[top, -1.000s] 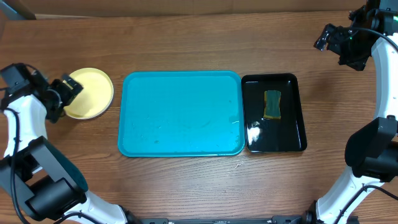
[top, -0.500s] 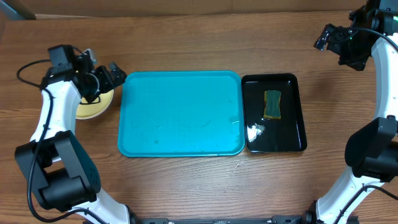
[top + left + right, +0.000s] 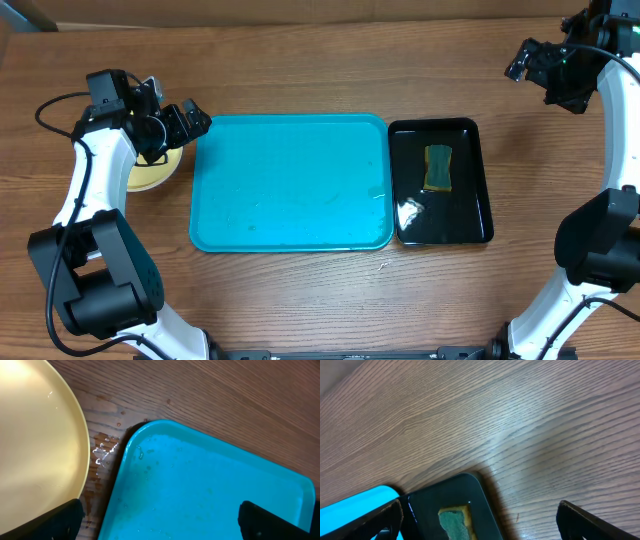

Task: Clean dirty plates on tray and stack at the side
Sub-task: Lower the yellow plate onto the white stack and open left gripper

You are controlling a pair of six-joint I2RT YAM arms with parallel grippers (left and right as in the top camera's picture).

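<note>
The turquoise tray (image 3: 290, 182) lies in the middle of the table with nothing on it; its top-left corner shows in the left wrist view (image 3: 200, 485). A pale yellow-green plate (image 3: 150, 174) lies on the table left of the tray, partly hidden by my left arm; it also shows in the left wrist view (image 3: 35, 450). Whether other plates lie under it I cannot tell. My left gripper (image 3: 180, 122) is open and empty above the tray's top-left corner, beside the plate. My right gripper (image 3: 528, 62) is open and empty at the far right, above bare table.
A glossy black tray (image 3: 440, 182) stands right of the turquoise tray and holds a green-and-yellow sponge (image 3: 438, 166); it also shows in the right wrist view (image 3: 451, 510). Water drops (image 3: 102, 452) lie on the table between plate and tray.
My left gripper has swung from the left edge of the plate up and right, over the plate towards the tray's top-left corner. The right arm has not moved.
</note>
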